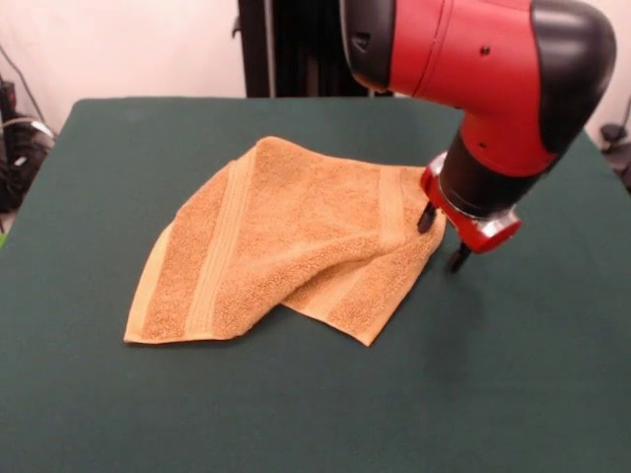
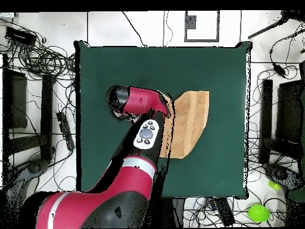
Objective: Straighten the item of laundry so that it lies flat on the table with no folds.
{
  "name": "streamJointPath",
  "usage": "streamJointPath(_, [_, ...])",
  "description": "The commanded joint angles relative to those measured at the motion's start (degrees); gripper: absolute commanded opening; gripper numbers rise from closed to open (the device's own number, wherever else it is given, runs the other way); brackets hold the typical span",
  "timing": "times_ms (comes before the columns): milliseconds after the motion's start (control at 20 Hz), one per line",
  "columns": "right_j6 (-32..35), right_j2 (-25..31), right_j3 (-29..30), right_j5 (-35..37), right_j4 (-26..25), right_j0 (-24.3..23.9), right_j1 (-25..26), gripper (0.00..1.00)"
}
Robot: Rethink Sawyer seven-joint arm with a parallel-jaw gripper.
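while the arm [image 2: 143,149] hides part of the folded towel [image 1: 286,246], the end effector [image 1: 443,237] sits spread beside it.

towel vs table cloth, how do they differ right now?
The towel is orange-tan; the table cover is dark green. The towel is looped terry with paler smooth bands; the table cover is plain. The towel lies folded over itself with a raised ridge; the table cover lies flat. The towel covers only a small part of the table. Both are fabric.

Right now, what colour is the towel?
Orange-tan, with paler woven bands; the towel shows best in the front view.
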Motion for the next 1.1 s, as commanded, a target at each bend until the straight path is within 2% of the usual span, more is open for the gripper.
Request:
streamJointPath(50, [16.4, 4.6, 2.4, -4.1, 4.7, 1.3, 1.6, 1.0])
streamJointPath(200, [13.9, 3.9, 3.2, -3.8, 3.2, 1.0, 1.1, 1.0])
streamJointPath(500, [4.1, -0.3, 4.1, -2.4, -4.6, -0.5, -0.6, 1.0])
streamJointPath(750, [0.7, -1.2, 3.0, 0.4, -7.9, -1.3, -2.0, 1.0])
streamJointPath(900, [0.9, -0.5, 2.7, 0.2, -8.2, -2.0, -2.8, 1.0])
streamJointPath(1100, [-4.0, 0.5, 5.8, 1.8, -10.2, -4.8, -7.4, 1.0])
